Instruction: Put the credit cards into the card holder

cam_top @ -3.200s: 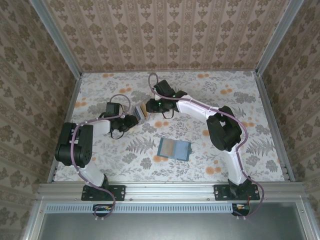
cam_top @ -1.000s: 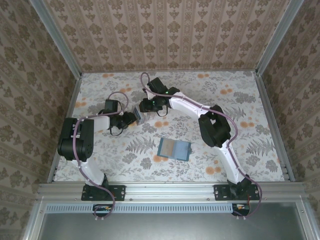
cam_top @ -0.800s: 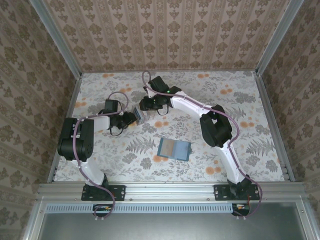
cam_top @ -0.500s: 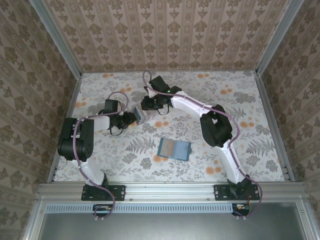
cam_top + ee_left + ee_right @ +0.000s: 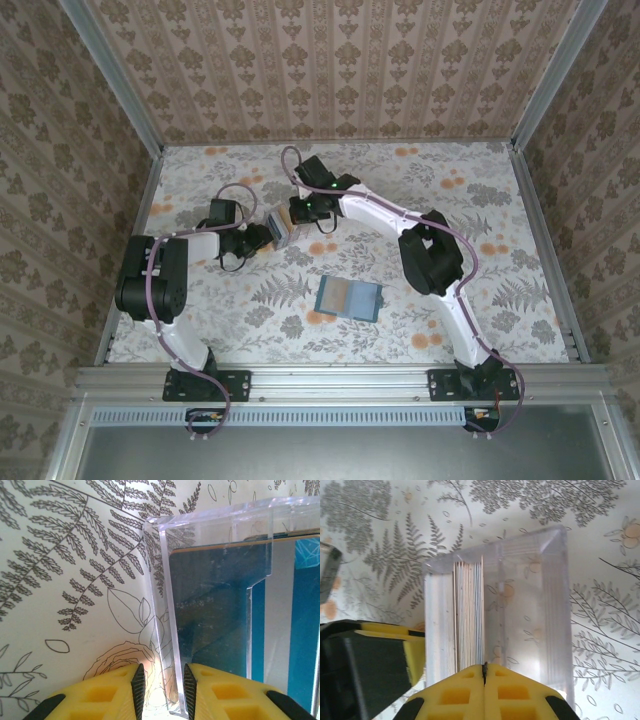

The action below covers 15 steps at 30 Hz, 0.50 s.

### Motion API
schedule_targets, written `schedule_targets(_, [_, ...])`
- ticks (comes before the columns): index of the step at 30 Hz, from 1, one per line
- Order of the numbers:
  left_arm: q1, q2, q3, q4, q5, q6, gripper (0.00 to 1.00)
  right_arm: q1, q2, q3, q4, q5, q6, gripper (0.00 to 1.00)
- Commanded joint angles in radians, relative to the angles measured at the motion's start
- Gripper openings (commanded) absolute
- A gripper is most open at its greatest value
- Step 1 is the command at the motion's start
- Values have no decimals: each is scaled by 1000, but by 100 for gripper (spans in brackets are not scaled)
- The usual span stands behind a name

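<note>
My left gripper (image 5: 161, 692) is part open around the card holder's wall. Its yellow pads (image 5: 197, 695) sit on either side of one clear upright wall. The left wrist view cuts the holder off at the right and bottom, and the credit cards (image 5: 305, 630) show there as a blue face with a pale stripe, smeared by reflections in the plastic. From above, the holder stands on the floral table (image 5: 480, 210) left of centre, towards the far side. It is wedged between my two grippers and partly covered by them, so I cannot read its heading there. In the right wrist view its long axis runs straight away from my fingers, open top facing up. The cards stand on edge in its left part, parallel to that axis and packed too tightly to count. My right gripper (image 5: 484, 677) is squeezed to a hairline seam over the near end of the stack, and I cannot tell whether a card edge is pinched there. A teal wallet (image 5: 350, 298) lies flat, well apart, nearer my bases.
</note>
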Motion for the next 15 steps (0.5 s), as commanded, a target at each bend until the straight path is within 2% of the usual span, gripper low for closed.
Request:
schedule_targets(1, [-3,9,0,-13,-18,29,32,10,-86,-22,-39,108,-22,0])
schedule_targets(9, [-6,-53,-20,-29,-15,28,32,10,-196,-118,9,208,-1,0])
schedule_targets(15, [-16,-175,-43,-87,-33,47,33,-1,-359,-299,95,193,48,0])
